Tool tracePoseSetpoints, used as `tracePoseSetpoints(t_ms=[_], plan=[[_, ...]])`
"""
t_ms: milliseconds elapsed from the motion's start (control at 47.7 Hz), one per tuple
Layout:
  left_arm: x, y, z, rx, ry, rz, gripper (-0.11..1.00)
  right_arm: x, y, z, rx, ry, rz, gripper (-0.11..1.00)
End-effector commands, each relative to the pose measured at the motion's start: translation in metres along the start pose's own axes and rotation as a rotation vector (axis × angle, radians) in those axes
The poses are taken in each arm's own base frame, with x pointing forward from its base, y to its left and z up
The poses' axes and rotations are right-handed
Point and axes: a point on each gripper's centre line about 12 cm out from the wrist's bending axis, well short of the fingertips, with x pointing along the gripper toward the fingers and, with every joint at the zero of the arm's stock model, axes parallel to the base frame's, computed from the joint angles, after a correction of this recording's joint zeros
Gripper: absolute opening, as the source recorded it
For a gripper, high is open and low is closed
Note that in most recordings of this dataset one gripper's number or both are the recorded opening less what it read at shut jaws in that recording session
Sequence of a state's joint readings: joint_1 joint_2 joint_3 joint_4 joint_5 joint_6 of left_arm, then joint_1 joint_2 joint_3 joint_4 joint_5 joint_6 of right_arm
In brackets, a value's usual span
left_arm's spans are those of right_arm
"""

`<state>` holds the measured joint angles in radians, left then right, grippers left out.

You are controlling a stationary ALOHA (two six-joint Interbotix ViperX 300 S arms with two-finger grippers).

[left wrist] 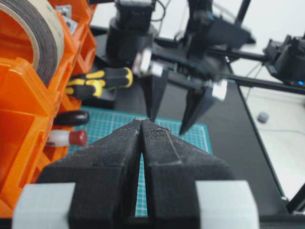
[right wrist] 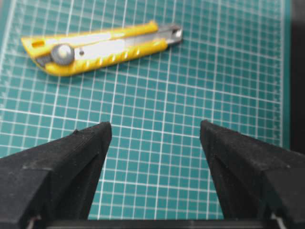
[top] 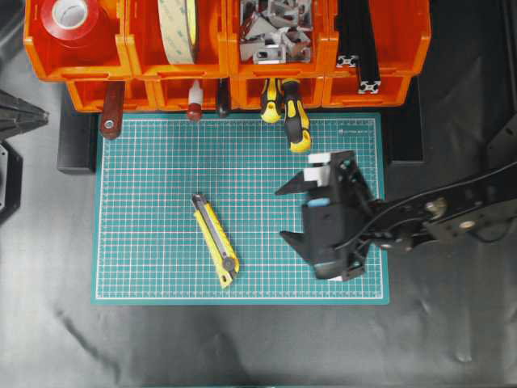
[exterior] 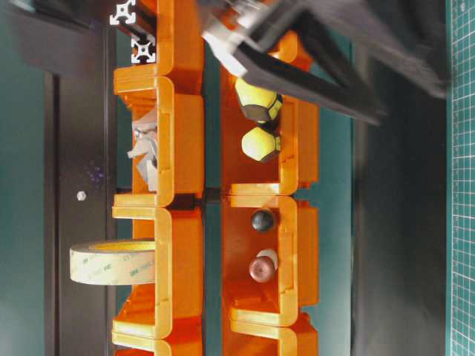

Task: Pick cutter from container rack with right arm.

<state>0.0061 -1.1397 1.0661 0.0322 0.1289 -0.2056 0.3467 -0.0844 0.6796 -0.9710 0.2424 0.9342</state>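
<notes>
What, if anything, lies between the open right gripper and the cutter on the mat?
Nothing visible. The cutter lies alone on the green mat, clear of the rack. The right gripper is open and empty to one side of it, with only bare mat between them in the right wrist view.

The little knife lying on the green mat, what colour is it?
The slim snap-off cutter is yellow, seen best from the right wrist camera.
</notes>
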Motion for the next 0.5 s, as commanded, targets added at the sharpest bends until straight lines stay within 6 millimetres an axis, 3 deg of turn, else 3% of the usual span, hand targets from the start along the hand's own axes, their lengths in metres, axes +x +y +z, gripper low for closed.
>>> tracePoseSetpoints(t_ms=[0,294,482], plan=[[0.000,-0.002,0.013,0.000,-0.032,-0.004,0.00,-0.023,-0.003,0.012,0.031,-0.073,0.018,0.72],[-0.002,-0.001,0.010,0.000,-0.031,-0.004,0.00,-0.058,-0.008,0.015,0.105,-0.159,0.044,0.72],[-0.001,0.000,0.004,0.000,-0.006,0.001,0.00,-0.074,-0.014,0.006,0.167,-0.183,0.052,0.72]])
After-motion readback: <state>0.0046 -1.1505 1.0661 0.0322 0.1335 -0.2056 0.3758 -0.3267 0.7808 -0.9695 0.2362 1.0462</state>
